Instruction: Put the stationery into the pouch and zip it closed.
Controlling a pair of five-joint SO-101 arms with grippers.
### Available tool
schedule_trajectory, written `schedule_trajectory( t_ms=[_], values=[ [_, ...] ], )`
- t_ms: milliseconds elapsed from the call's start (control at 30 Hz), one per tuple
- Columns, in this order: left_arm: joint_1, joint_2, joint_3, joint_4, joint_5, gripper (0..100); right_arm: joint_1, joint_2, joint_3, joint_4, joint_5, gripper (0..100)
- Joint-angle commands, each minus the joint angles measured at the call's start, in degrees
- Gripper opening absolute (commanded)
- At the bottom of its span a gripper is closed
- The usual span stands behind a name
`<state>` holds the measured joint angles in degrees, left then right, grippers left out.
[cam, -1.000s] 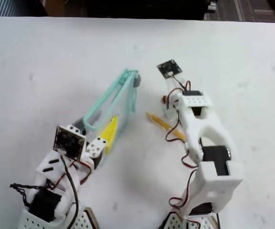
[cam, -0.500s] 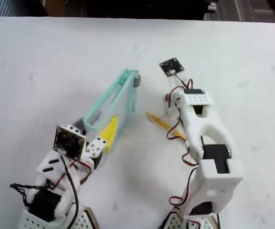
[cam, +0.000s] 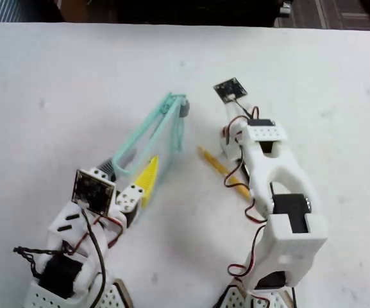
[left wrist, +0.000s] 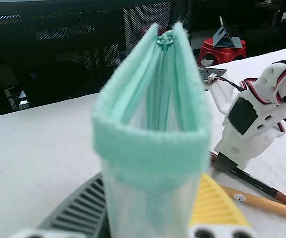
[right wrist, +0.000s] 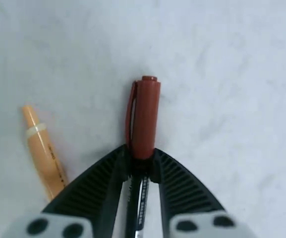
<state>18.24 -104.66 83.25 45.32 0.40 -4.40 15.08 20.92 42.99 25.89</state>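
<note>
at the left gripper [cam: 130, 172]: jaws closed on the near end of the mint pouch [left wrist: 150, 144], which stands on edge on the table [cam: 56, 77] with its mouth gaping
right gripper [right wrist: 142, 158]: clamped on the brown-capped pen [right wrist: 145, 116], low over the table, near the pouch but apart from it
progress: early, by my reading; nothing shows inside the pouch and the zip is undone
left to do: brown-capped pen in, orange pen [cam: 220, 168] in, then zip
in the way: orange pen lies between right arm and pouch; the narrow mouth needs careful aim

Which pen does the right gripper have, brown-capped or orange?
The brown-capped pen, pinched in the fingers of the right gripper; the orange pen lies loose on the table.
</note>
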Motion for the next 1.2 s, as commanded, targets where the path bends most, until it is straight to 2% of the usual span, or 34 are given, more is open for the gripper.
schedule_trajectory(
  t_ms=[0,1167],
  values=[
    [0.7,-0.2,-0.4,0.0,-0.5,17,0.0,-0.2,-1.8,0.6,0.4,1.7],
    [0.7,-0.2,-0.4,0.0,-0.5,17,0.0,-0.3,-1.8,1.5,0.4,1.7]
  ],
)
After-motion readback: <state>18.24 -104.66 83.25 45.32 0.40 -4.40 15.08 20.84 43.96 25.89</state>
